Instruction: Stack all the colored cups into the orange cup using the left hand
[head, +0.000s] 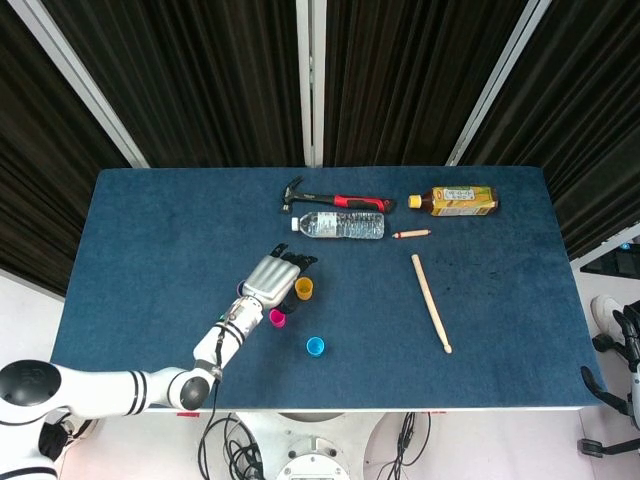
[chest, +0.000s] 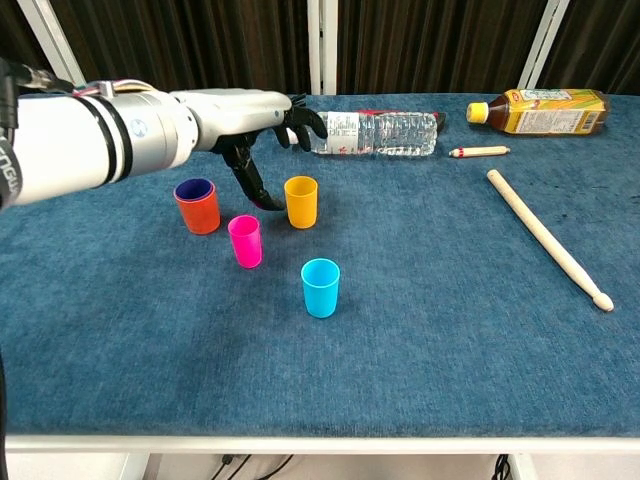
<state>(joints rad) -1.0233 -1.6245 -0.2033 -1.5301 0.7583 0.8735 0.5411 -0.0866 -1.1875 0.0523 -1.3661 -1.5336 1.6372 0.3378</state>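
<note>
Orange cup (chest: 199, 207) only in chest view

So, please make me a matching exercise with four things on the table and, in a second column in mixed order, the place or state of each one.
Things:
1. orange cup
2. yellow cup
3. blue cup
4. water bottle

Places or states:
a. stands alone, nearest the table's front edge
b. lies on its side in front of the hammer
c. has a purple cup nested inside it
d. stands right beside the thumb of the left hand

Pairs: 1-c, 2-d, 3-a, 4-b
</note>
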